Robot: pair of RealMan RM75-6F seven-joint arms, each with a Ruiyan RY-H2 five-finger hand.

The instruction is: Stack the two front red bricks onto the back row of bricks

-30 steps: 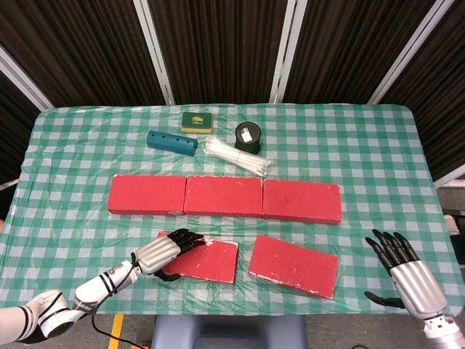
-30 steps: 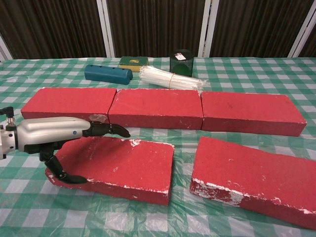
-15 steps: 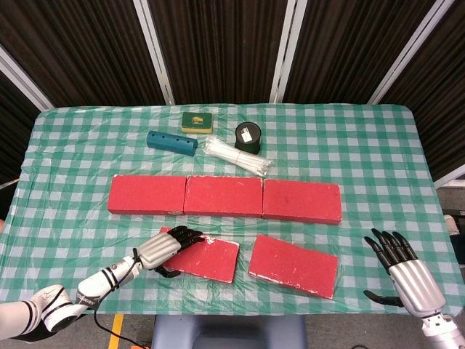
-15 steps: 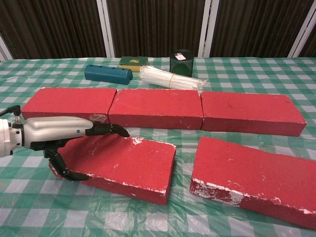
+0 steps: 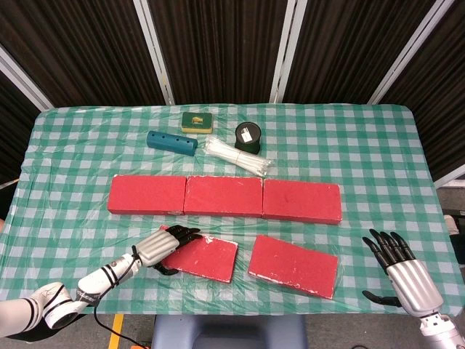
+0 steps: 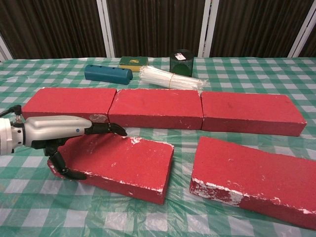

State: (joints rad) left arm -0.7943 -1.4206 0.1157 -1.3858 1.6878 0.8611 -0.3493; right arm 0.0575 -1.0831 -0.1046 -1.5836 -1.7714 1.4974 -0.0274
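Three red bricks form the back row (image 5: 224,196) (image 6: 159,107) across the middle of the table. Two more red bricks lie in front. My left hand (image 5: 161,246) (image 6: 58,135) grips the left end of the front left brick (image 5: 206,258) (image 6: 118,160), fingers along the far side and thumb against the near side. The front right brick (image 5: 293,265) (image 6: 254,172) lies flat and untouched. My right hand (image 5: 403,275) hovers open at the table's front right corner, far from any brick; the chest view does not show it.
Behind the back row lie a teal block (image 5: 171,142) (image 6: 107,73), a yellow-green sponge (image 5: 196,121) (image 6: 133,61), a dark round holder (image 5: 248,137) (image 6: 181,61) and a bundle of white sticks (image 5: 235,155) (image 6: 171,79). A green checked cloth (image 5: 378,167) covers the table.
The left hand has shifted the front left brick slightly; the brick has turned a little. The right hand has barely moved.
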